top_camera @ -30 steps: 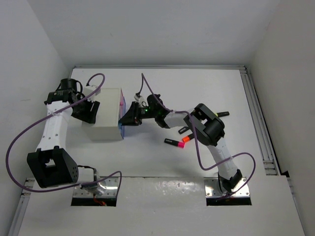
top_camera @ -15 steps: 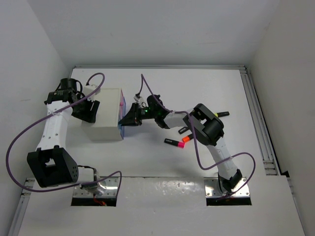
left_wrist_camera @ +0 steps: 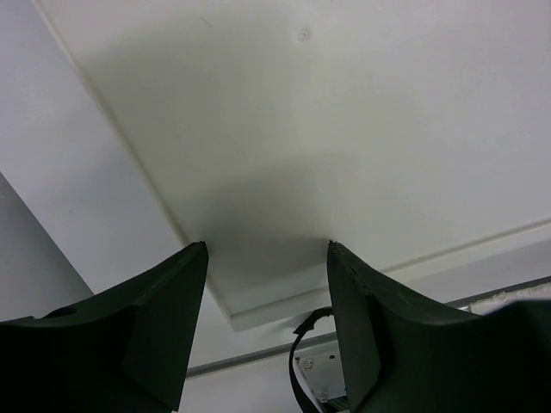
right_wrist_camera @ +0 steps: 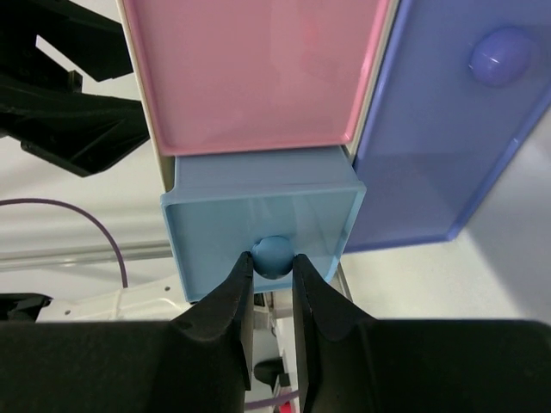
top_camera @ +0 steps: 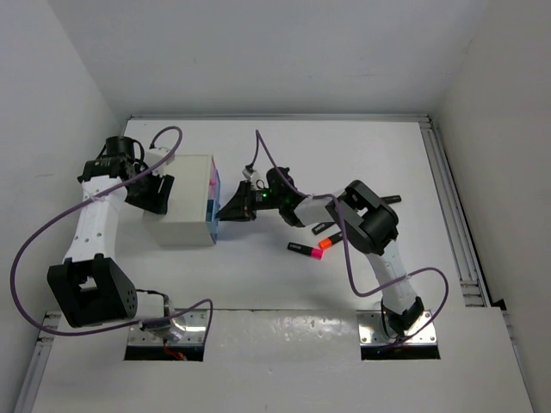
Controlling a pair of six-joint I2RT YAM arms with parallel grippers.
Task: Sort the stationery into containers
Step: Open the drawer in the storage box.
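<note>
My right gripper (right_wrist_camera: 273, 260) is shut on the round blue knob (right_wrist_camera: 273, 251) of a light blue drawer (right_wrist_camera: 258, 211), which stands a little out of the white cabinet (top_camera: 185, 200). Above it sits a pink drawer (right_wrist_camera: 250, 77), and beside it a purple-blue drawer (right_wrist_camera: 448, 138). In the top view the right gripper (top_camera: 227, 212) is at the cabinet's right face. My left gripper (top_camera: 159, 191) is against the cabinet's left side, open, with the white cabinet wall (left_wrist_camera: 284, 146) beyond its fingers (left_wrist_camera: 164, 318). A pink-capped highlighter (top_camera: 306, 249) and an orange-capped highlighter (top_camera: 325, 243) lie on the table.
Another black marker (top_camera: 320, 228) lies under the right arm, and a yellow-tipped one (top_camera: 389, 199) lies further right. White walls close in the table on the left, back and right. A metal rail (top_camera: 452, 215) runs along the right edge.
The right jaws have closed on the blue knob. The right wrist has drawn back slightly to the right, bringing the light blue drawer a little out. The left arm has stayed put.
</note>
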